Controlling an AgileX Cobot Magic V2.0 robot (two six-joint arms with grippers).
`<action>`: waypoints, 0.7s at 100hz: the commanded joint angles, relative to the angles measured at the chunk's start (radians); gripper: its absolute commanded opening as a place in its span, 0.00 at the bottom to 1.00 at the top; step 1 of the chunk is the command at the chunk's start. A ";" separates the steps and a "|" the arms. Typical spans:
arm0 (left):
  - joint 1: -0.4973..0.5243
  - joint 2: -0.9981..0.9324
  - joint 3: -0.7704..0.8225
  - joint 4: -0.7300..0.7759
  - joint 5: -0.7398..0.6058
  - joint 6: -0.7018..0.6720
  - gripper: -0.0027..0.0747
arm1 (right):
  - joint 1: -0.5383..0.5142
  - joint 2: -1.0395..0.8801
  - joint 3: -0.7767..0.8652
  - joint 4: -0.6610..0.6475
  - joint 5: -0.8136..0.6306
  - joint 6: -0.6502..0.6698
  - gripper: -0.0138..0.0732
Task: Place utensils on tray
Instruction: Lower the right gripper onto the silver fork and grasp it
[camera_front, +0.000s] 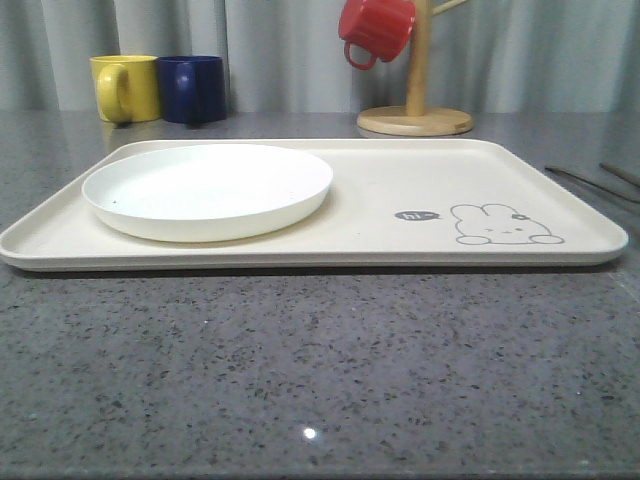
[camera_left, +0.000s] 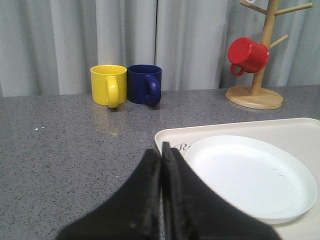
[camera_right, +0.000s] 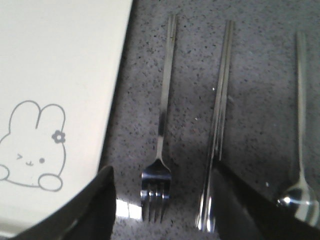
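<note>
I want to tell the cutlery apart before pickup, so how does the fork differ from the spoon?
The fork ends in four tines; the spoon ends in a round bowl. The fork lies nearest the tray, between the open right gripper's fingers; the spoon lies farthest, beyond the chopsticks. Both are slim, silver and on the countertop.

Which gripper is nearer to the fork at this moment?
The right. The right gripper hangs open just above the fork, its fingers either side of the tines on the counter beside the tray. The left gripper is shut, held well above the table, back from the tray and the white plate.
</note>
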 joint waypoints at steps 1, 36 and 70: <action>-0.009 0.007 -0.027 -0.010 -0.072 0.001 0.01 | 0.002 0.049 -0.076 -0.002 -0.030 -0.012 0.65; -0.009 0.007 -0.027 -0.010 -0.072 0.001 0.01 | 0.008 0.221 -0.144 -0.007 -0.015 -0.013 0.65; -0.009 0.007 -0.027 -0.010 -0.072 0.001 0.01 | 0.008 0.300 -0.144 -0.007 -0.016 -0.013 0.64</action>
